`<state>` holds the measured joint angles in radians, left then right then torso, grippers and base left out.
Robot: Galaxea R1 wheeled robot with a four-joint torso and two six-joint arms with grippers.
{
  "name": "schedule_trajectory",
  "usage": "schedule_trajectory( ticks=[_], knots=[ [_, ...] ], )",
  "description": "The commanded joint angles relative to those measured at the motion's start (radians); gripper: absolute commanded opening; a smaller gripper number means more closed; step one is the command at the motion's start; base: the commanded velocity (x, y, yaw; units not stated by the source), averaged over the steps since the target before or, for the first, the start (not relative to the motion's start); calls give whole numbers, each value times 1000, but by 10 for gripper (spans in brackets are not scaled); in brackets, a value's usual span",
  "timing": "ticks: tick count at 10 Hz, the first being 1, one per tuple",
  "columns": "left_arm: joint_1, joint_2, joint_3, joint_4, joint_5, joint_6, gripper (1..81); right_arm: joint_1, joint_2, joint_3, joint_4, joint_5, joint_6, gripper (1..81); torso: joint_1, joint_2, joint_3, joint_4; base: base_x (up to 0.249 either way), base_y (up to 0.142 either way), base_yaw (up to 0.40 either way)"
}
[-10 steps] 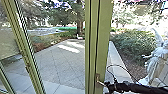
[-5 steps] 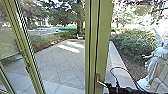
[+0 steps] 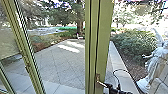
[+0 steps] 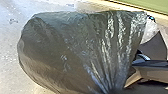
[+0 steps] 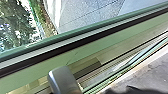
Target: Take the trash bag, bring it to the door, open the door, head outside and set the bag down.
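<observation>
My right gripper [image 3: 110, 87] is at the free end of the metal handle [image 3: 102, 83] on the green door frame [image 3: 103, 45], low in the head view. Whether it grasps the handle cannot be made out. In the right wrist view the rounded grey handle [image 5: 62, 79] stands out large from the green frame [image 5: 57, 58]. The dark, shiny trash bag [image 4: 72, 52] looks full and bulges out in the left wrist view, its folds drawn together toward my left gripper [image 4: 113, 90], which has hold of it.
Beyond the glass lies a paved yard [image 3: 60, 62], with a tree [image 3: 80, 22] and bushes [image 3: 133, 45] behind. A white statue [image 3: 153, 65] stands to the right. Another green frame post [image 3: 27, 57] slants down at the left.
The right arm has swung lower beside the handle, and its cable loop has shifted right and down. Its gripper end has stayed by the handle. The head camera has hardly moved.
</observation>
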<state>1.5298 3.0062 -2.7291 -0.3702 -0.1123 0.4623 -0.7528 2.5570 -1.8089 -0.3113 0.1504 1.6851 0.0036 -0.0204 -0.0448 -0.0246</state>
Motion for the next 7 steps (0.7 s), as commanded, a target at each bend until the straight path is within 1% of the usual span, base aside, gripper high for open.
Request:
schedule_trajectory(
  ticks=[1,3,4,5,6,7],
  knots=[
    [-47,1,-1,-3,56,-2,10,-67,22,59,-144,-370,-50,811,0,0,0,0,0,0,0],
    [-47,1,-1,-3,56,-2,10,-55,16,63,-144,-387,-48,811,0,0,0,0,0,0,0],
    [-47,1,-1,-4,56,-2,10,-35,15,65,-132,-429,-47,811,0,0,0,0,0,0,0],
    [-47,-1,-1,-4,54,-2,10,-12,11,89,-132,-520,-47,811,0,0,0,0,0,0,0],
    [-47,-1,-1,-4,54,-2,10,-1,10,94,-135,-555,-47,811,0,0,0,0,0,0,0],
    [-47,1,-1,-4,56,-2,10,0,17,84,-135,-560,-47,811,0,0,0,0,0,0,0]
  ],
)
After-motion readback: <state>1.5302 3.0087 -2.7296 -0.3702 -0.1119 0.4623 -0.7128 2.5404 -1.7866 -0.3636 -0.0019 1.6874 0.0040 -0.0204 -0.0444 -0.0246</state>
